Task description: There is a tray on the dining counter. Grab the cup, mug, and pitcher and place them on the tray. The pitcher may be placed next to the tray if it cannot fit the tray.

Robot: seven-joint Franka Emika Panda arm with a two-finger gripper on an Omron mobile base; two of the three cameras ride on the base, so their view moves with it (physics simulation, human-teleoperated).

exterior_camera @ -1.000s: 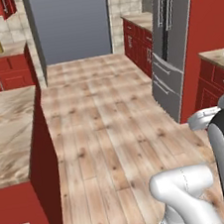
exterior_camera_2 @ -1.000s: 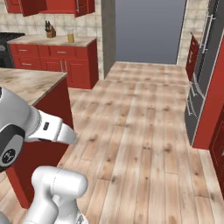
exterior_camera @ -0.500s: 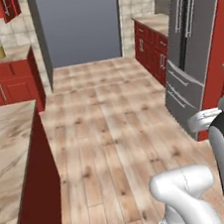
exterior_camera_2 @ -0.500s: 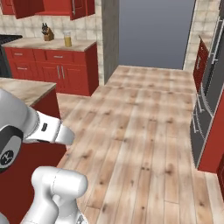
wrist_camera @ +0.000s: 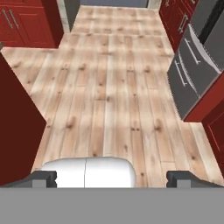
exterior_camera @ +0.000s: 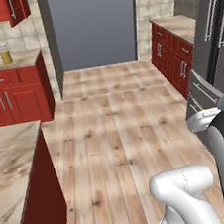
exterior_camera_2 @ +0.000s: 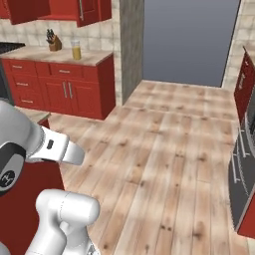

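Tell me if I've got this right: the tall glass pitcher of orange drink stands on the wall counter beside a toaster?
Not quite. The pitcher does stand on the wall counter, but the thing beside it is a knife block, not a toaster. The right base view shows it.

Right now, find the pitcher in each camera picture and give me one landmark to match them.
Left base view: the pitcher stands upper left on the wall counter, above the red cabinets.
Right base view: it stands upper left on the same counter, right of the knife block.
Hand view: I cannot make it out there.
Shared landmark: the grey doorway at the far end of the wooden floor.
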